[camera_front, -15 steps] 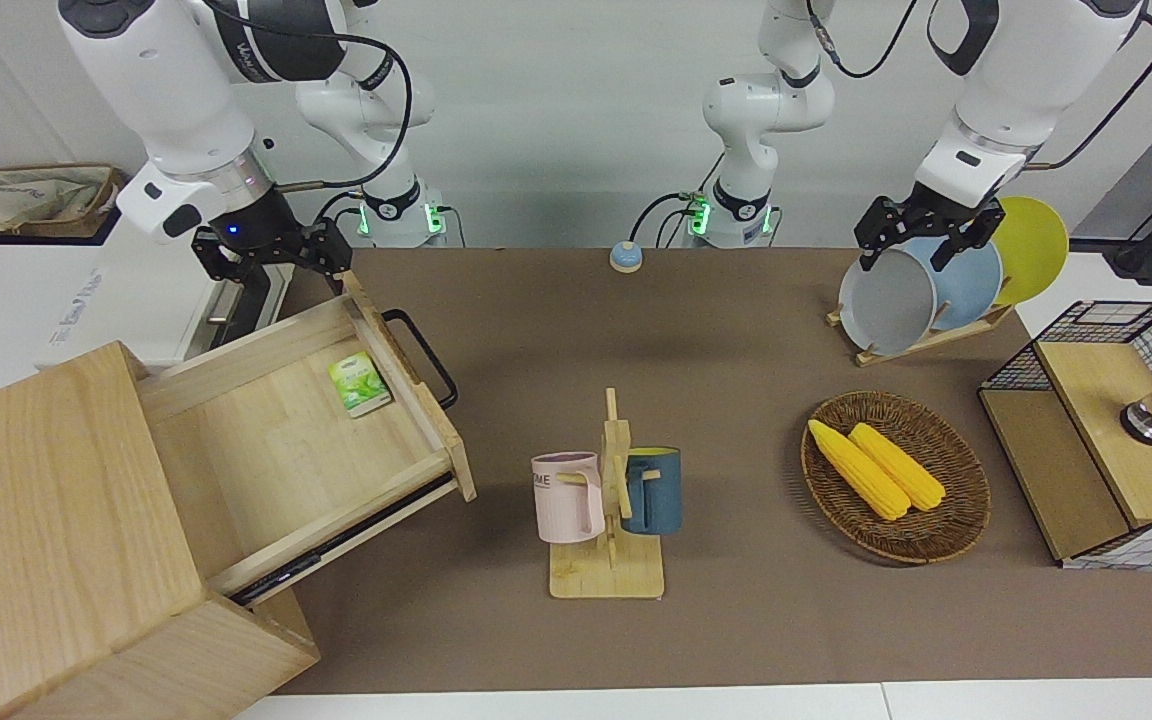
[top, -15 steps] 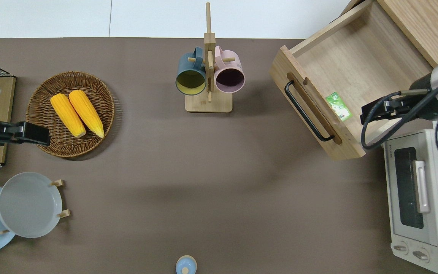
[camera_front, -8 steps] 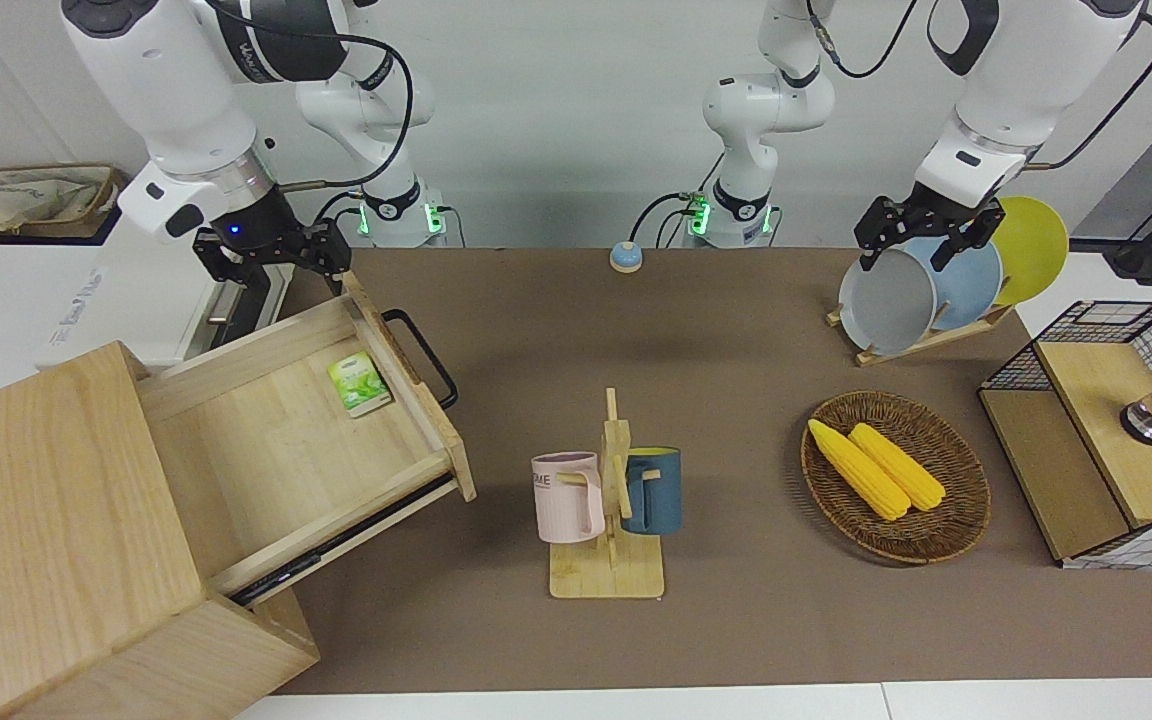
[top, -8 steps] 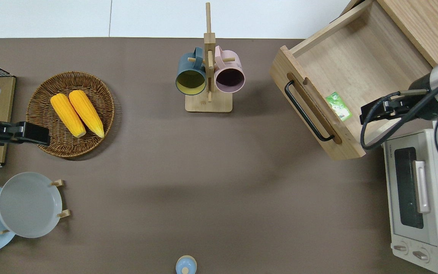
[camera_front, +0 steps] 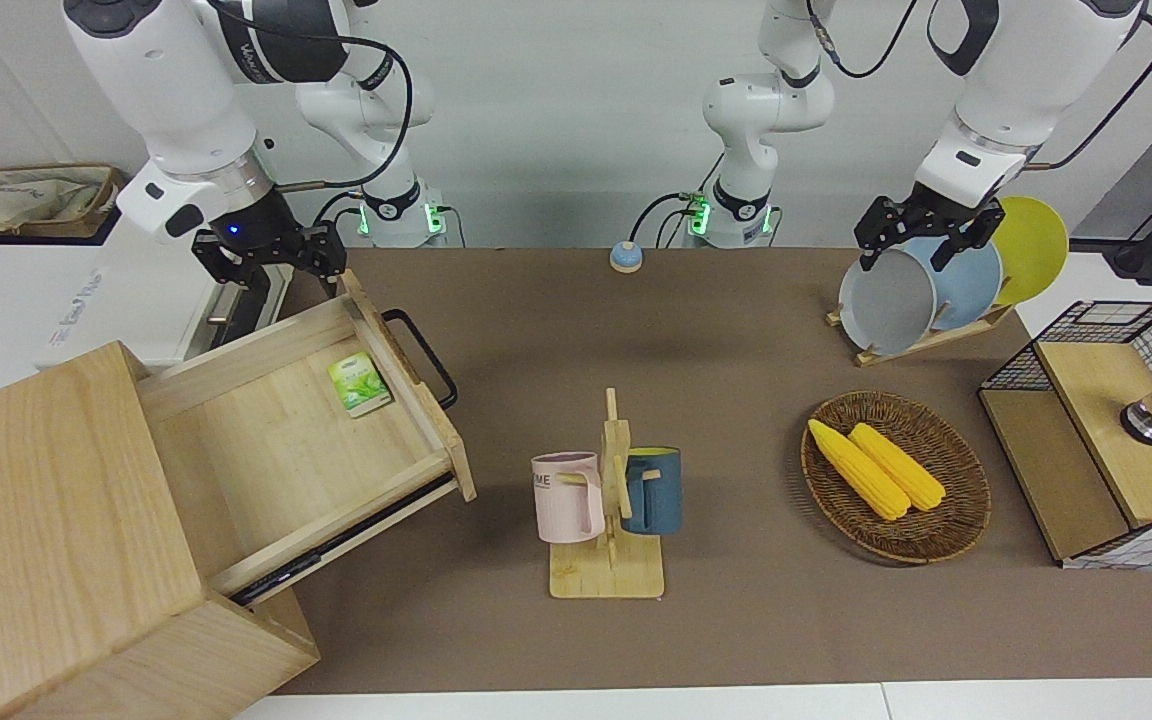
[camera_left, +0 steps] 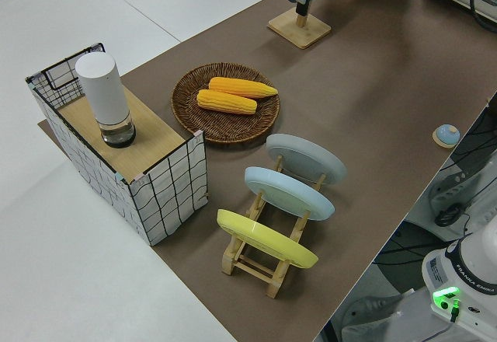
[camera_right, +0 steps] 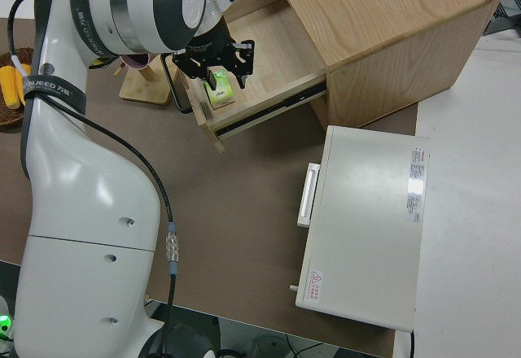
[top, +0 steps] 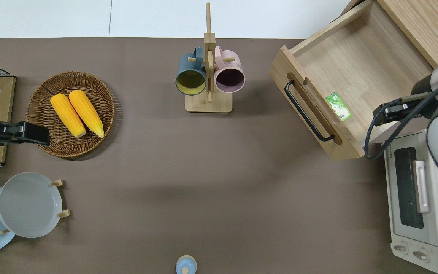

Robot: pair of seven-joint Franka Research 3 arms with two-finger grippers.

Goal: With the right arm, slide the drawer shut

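A brown cloth (camera_front: 736, 620) is spread over the white table (top: 51, 19). The wide light-wood drawer (camera_front: 276, 440) is fitted with a black bar handle (camera_front: 423, 355), and a small green packet (camera_front: 359, 384) is seen inside it. A pink mug (camera_front: 566, 497) and a dark blue mug (camera_front: 653, 490) are hung on a pale wooden stand (camera_front: 608, 575). Two yellow corn cobs (camera_front: 876, 467) are laid in a brown woven basket (camera_front: 956, 530). A grey plate (camera_front: 886, 300), a light blue plate (camera_front: 971, 280) and a yellow plate (camera_front: 1034, 245) are seen in a wooden rack (camera_front: 921, 340). The wire box (camera_left: 167, 183) is marked with a black grid on white.
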